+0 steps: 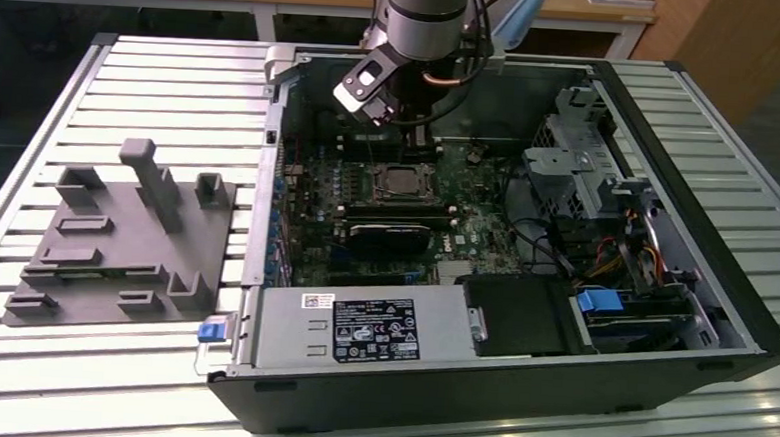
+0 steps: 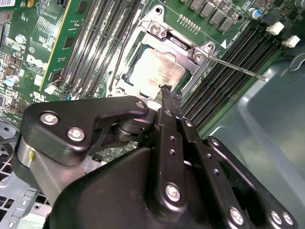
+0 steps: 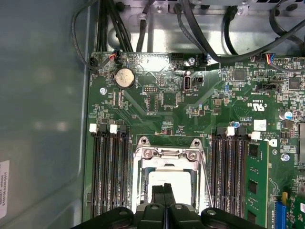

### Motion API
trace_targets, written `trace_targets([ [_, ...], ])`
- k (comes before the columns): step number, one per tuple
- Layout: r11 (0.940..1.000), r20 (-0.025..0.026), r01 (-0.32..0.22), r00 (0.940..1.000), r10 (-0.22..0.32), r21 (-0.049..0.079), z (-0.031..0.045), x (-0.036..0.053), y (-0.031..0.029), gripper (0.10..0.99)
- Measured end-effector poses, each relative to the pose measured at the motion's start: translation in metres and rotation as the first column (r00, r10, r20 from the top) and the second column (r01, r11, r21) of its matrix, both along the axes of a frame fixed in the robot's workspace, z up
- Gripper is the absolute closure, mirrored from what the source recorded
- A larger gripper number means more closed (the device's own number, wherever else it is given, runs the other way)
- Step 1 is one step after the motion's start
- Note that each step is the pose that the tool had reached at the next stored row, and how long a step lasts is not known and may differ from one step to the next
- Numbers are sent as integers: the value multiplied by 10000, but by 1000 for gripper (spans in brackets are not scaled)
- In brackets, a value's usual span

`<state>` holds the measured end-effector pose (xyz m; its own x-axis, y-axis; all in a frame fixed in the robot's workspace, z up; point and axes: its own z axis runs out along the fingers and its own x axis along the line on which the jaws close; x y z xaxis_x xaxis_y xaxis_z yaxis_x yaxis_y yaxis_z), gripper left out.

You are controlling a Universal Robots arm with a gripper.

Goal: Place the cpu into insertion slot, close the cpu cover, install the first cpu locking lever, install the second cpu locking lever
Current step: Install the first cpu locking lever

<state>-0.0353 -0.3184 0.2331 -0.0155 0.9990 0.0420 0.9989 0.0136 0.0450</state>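
Second wrist view is showing the gripper [image 2: 166, 90] sitting fully shut and empty at the rim of the cpu cover [image 2: 164, 32], with the cpu [image 2: 153, 71] lying in the insertion slot [image 2: 126, 77] beneath, so a slip is risking gouging the chip while the locking lever [image 2: 238, 69] is looking unlatched.

Silvery-grey cpu [image 2: 157, 71], green circuit board [image 3: 162, 100], black end effector [image 3: 167, 188].

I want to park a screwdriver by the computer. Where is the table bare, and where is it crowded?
Bare slatted table lies beyond the grey fixture, on the near side of the computer case, and along the case at the exterior view's right. Inside the case it is crowded: the tool hangs over the cpu, flanked by memory slots.
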Motion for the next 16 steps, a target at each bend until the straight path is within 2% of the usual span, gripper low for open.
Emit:
trace_targets([
  [6,10000,-4,1,10000,-1,11,14,-1,-1,980],
  [10,10000,-4,0,10000,0,42,66,0,-1,980],
  [16,10000,-4,0,10000,0,70,236,0,-1,980],
])
